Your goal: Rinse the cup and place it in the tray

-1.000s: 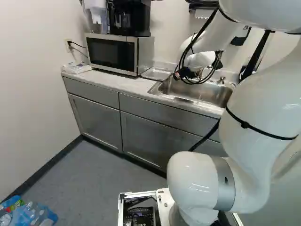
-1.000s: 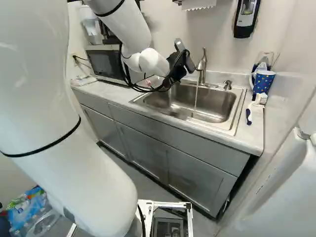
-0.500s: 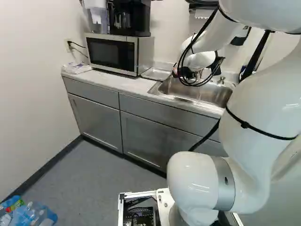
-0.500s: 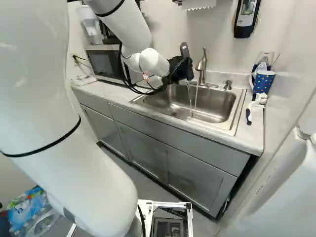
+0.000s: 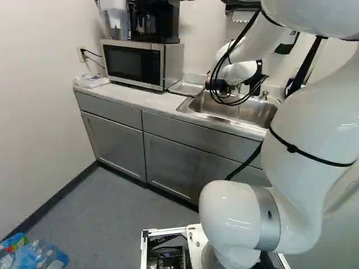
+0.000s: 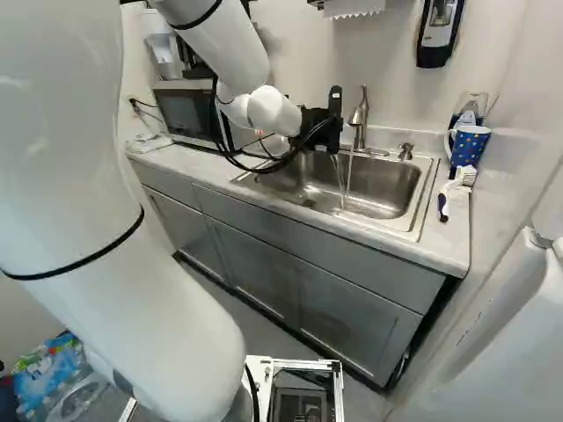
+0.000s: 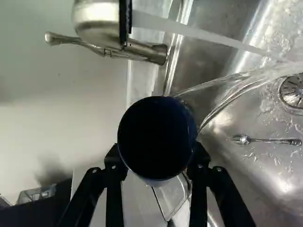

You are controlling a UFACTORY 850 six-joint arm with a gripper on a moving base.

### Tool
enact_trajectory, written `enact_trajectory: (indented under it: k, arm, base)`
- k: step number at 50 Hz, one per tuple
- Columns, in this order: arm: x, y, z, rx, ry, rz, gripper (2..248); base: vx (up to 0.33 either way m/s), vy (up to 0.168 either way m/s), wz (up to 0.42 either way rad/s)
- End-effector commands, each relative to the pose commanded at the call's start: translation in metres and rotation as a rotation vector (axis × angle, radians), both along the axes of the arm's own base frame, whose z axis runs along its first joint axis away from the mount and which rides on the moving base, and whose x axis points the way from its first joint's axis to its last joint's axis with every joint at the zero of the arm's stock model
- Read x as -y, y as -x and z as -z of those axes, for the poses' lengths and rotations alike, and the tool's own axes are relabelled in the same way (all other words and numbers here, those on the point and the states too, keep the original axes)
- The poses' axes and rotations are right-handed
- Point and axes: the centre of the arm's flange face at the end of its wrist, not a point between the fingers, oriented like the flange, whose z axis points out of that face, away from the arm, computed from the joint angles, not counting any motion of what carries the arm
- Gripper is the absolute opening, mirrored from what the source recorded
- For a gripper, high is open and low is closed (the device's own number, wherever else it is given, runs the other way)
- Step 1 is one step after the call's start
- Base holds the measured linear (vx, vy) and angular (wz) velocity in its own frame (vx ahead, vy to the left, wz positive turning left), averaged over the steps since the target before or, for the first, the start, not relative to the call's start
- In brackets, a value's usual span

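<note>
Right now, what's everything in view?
cup: 1, dark blue, in gripper
tray: 1, silvery, between microwave and sink
sink: 1, silvery, in counter
faucet: 1, silvery, behind sink
fork: 1, silvery, in sink
mug: 1, dotted blue, on counter
scrub brush: 1, white and blue, beside mug
microwave: 1, silvery, on counter
coffee maker: 1, black, on microwave
soap dispenser: 1, black, on wall
cabinets: several, grey, under counter
bottles: several, bluish, on floor
gripper: 1, black, shut on cup
arm: 1, white, over sink

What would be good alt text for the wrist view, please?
The black hand grips a dark blue cup at a steel sink, water streaming from it toward the drain. Beside it the faucet runs; a small utensil lies in the sink.
</note>
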Motion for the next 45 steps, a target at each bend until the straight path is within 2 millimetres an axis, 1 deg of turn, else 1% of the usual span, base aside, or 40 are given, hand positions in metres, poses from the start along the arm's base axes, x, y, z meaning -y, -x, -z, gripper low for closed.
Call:
enact_trajectory:
  k: [45]
  arm:
    - [0.0,0.0,0.0,0.122,-0.412,0.197,126]
  base:
    - [0.0,0.0,0.0]
